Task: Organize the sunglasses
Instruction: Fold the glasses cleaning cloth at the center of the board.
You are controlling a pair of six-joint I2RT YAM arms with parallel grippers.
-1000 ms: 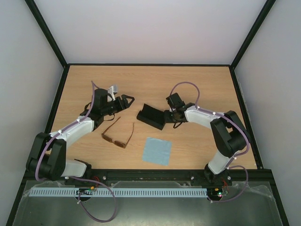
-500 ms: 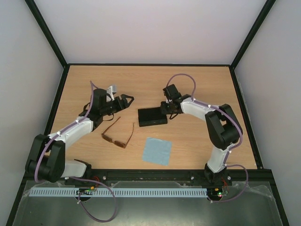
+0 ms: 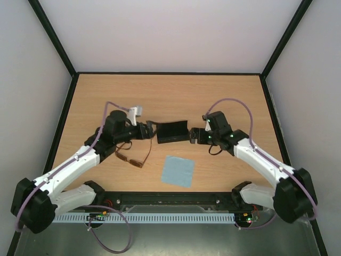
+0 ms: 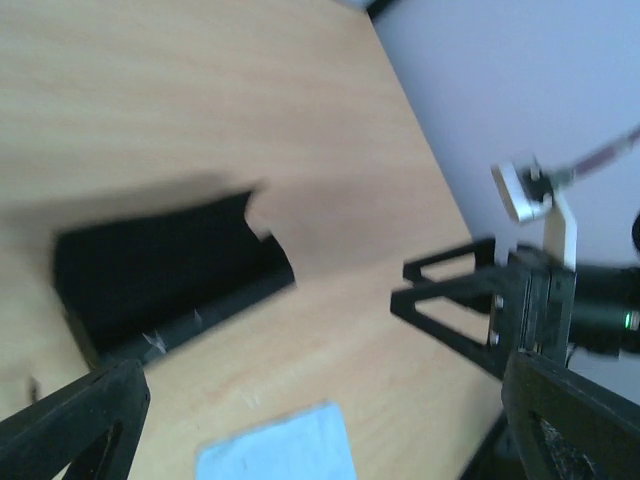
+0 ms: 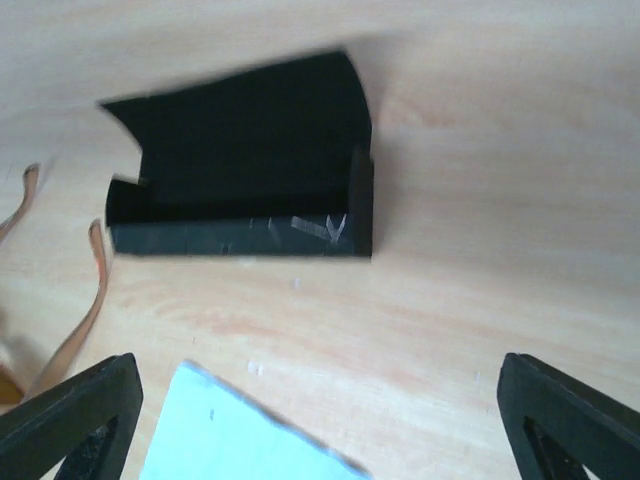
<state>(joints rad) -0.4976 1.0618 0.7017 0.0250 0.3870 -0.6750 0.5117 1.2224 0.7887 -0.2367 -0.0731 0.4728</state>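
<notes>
Both claws spread open, black case loose between them.

The left claw and right claw face each other across the open case, one near each end, jaws wide and gripping nothing. The sunglasses lie on the table with temples unfolded, outside the case, just to its near-left beside the left arm. A blue cloth lies flat nearer the bases.

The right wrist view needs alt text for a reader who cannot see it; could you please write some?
An open black case lies on the wooden table. A light blue cloth lies nearer the camera, amber arms of the sunglasses show at the left edge, and the open right gripper frames the bottom corners, holding nothing.
</notes>
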